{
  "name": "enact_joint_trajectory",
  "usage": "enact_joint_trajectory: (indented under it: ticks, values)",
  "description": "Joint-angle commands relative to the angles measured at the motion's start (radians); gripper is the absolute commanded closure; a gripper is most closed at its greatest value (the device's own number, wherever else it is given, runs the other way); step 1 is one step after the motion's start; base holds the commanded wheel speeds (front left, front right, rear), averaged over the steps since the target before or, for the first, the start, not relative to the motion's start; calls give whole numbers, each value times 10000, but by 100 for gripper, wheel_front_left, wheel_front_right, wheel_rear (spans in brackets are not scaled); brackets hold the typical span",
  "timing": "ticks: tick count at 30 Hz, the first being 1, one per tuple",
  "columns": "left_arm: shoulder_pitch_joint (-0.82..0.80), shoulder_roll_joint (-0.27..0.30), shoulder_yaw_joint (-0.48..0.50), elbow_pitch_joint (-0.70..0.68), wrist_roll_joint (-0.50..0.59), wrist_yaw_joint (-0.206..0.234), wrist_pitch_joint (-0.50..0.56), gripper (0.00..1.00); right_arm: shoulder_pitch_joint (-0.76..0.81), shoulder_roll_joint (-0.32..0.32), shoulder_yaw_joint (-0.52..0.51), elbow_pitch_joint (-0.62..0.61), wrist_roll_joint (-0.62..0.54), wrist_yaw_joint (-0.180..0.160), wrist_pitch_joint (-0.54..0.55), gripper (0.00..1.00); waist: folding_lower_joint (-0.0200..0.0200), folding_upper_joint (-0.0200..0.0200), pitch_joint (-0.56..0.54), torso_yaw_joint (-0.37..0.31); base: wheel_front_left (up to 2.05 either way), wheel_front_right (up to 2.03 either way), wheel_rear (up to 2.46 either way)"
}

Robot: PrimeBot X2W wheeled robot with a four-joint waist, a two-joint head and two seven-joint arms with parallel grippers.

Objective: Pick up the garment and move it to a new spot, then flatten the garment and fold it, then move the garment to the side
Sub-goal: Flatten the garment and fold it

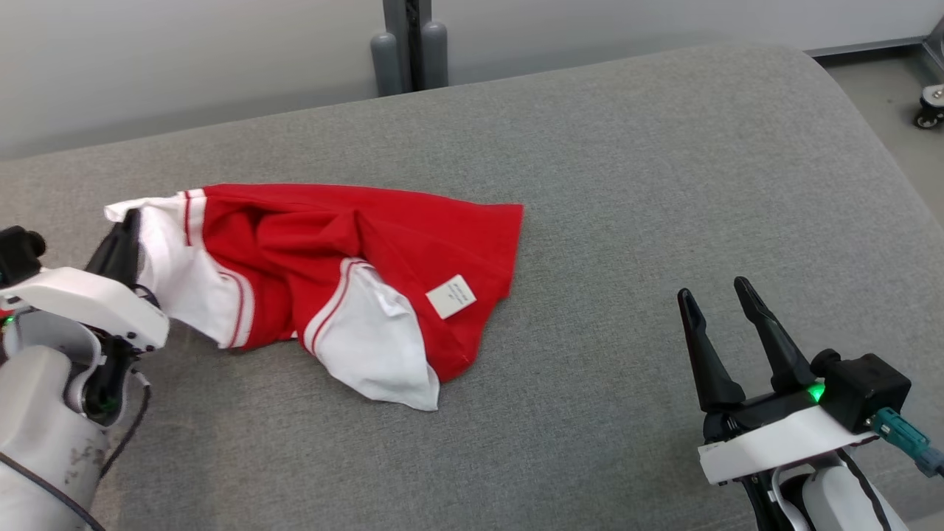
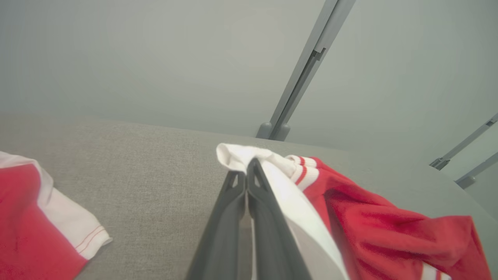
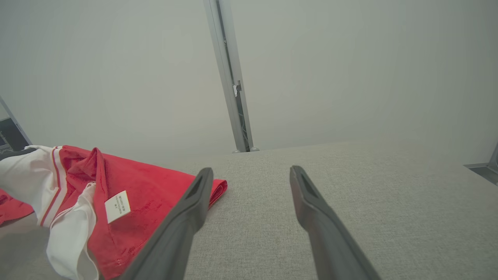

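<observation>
Red garment (image 1: 413,243) with white, red-striped sleeves is seen crumpled on the left-centre of the grey upholstered bench (image 1: 664,184). A white label (image 1: 450,296) is turned up near its right hem.

Left claw (image 1: 131,221) is closed tight on the white sleeve cuff at the garment's left end. In the left wrist view the cuff is seen bunched over the pressed-together fingertips (image 2: 255,171).

Right claw (image 1: 713,291) is held wide open with nothing in it, over bare bench at lower right, well apart from the garment.
</observation>
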Motion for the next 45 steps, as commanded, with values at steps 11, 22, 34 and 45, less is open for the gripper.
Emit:
enact_joint_trajectory:
  ticks: [11,22,34,45]
  values:
    - [-1027,878,-388,1590,-557,-15,5,100,-316,63,50,5,60,47,-56,0,0,0,516,-712,0,0,0]
    - [-887,1123,-1782,1022,-902,-15,-304,0,-135,84,31,93,62,47,-56,0,0,0,183,-185,0,0,0]
    - [35,1134,-2192,-183,-627,-11,-974,0,343,92,27,277,170,47,-54,0,0,0,-660,789,0,0,0]
    - [3035,286,62,-4208,2213,1832,-984,0,867,16,-2,329,197,47,-56,0,0,0,-1244,1162,0,0,0]
